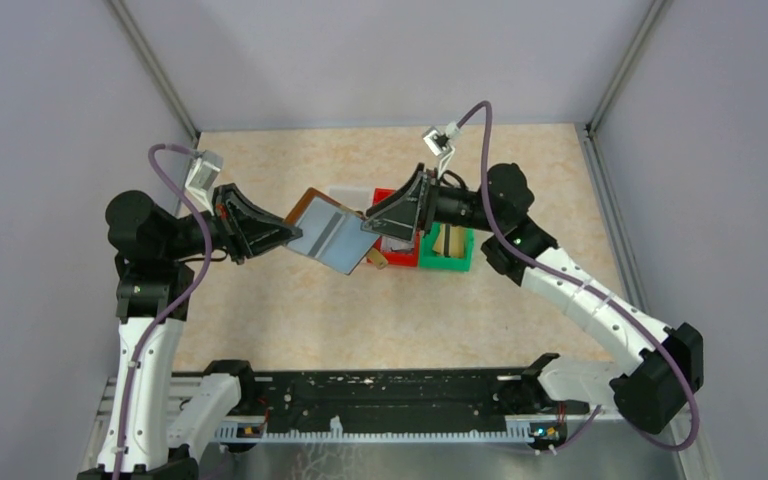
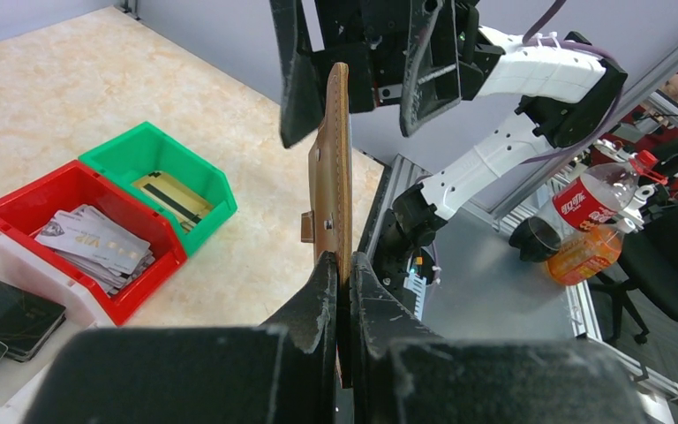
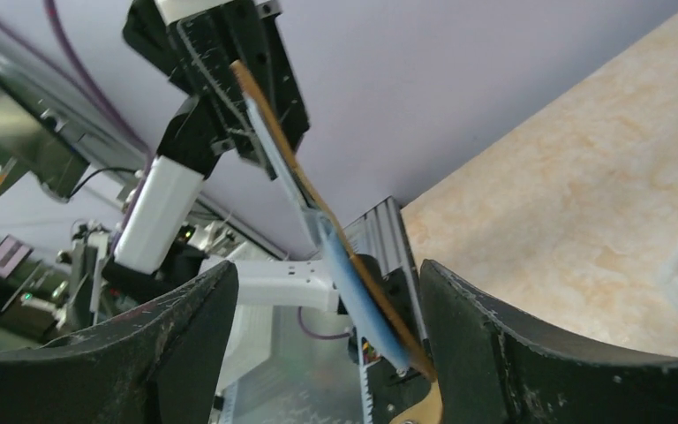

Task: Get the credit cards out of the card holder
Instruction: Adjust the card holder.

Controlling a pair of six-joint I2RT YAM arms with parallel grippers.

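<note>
The left gripper [image 1: 288, 233] clamps one end of the card holder [image 1: 332, 238] — the right gripper [image 1: 372, 225], jaws spread, straddles its opposite end.

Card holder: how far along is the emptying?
Done: black cards, silvery cards and gold cards already lie in the bins. In hand: left end effector clamps the open card holder midair, right end effector open around its far edge. Left: whether the sleeves hold more cards, I cannot tell.
</note>
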